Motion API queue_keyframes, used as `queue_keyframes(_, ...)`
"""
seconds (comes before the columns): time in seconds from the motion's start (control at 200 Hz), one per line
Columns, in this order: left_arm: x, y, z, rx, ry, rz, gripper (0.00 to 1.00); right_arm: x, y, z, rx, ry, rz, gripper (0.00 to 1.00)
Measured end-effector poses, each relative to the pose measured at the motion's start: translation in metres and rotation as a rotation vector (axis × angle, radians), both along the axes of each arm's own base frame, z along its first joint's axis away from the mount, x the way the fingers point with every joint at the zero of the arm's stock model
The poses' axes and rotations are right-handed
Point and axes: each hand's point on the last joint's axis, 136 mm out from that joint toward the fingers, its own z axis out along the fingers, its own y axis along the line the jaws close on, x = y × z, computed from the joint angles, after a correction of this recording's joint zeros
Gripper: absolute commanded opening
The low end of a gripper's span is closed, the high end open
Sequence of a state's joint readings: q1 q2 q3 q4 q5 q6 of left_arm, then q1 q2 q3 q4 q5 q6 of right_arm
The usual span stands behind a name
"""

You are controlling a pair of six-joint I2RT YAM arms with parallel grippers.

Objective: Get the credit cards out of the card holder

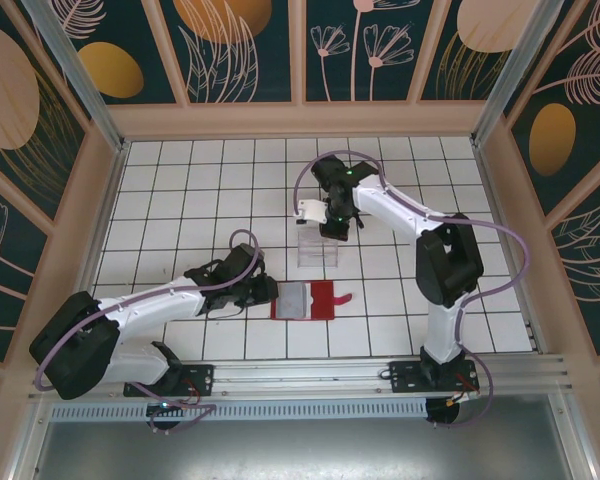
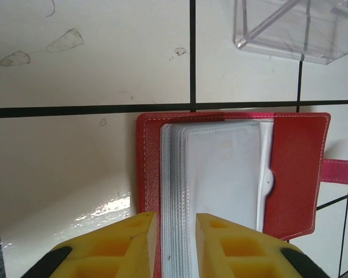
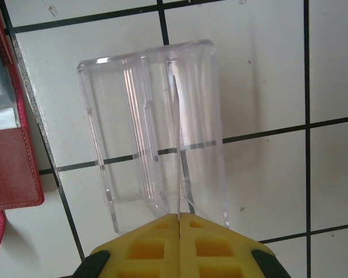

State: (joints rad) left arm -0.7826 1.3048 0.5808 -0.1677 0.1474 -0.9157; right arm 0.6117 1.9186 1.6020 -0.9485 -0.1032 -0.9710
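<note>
Open card holder [image 1: 322, 300] lies flat at table [image 1: 180, 190] centre-front, red tab [image 1: 344, 298] sticking out at 3 o'clock. Inside, frosted sleeves [image 2: 220, 174] fan out, and credit cards behind them are impossible to make out. At holder's 9 o'clock, left gripper [image 1: 268, 292]: yellow fingers [image 2: 130, 237] narrowly apart astride sleeve stack, stack's near end hidden beneath; real pinch or not, cannot tell. At holder's 12 o'clock, apart, clear tray [image 1: 318, 250]. Over tray's 1 o'clock, right gripper [image 1: 336, 230], fingers pressed together; thin clear edge meets seam, source unclear.

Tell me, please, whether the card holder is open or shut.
Open: the card holder lies spread flat, sleeves exposed, closing tab unfastened.
</note>
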Motion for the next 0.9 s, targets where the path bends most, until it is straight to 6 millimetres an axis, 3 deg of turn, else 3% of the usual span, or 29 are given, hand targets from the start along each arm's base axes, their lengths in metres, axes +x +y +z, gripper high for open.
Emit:
queue_keyframes(0.325,0.001,-0.001,0.001,-0.007,-0.002,0.005,0.26,-0.002,0.010,-0.019,-0.030,0.032,0.024,0.00)
queue_keyframes(0.515,0.001,-0.001,0.001,-0.008,-0.002,0.006,0.26,0.002,0.012,-0.017,-0.030,0.019,0.022,0.26)
queue_keyframes(0.901,0.001,-0.001,0.001,-0.007,-0.001,0.006,0.26,0.027,0.011,-0.007,-0.040,-0.120,-0.005,0.33)
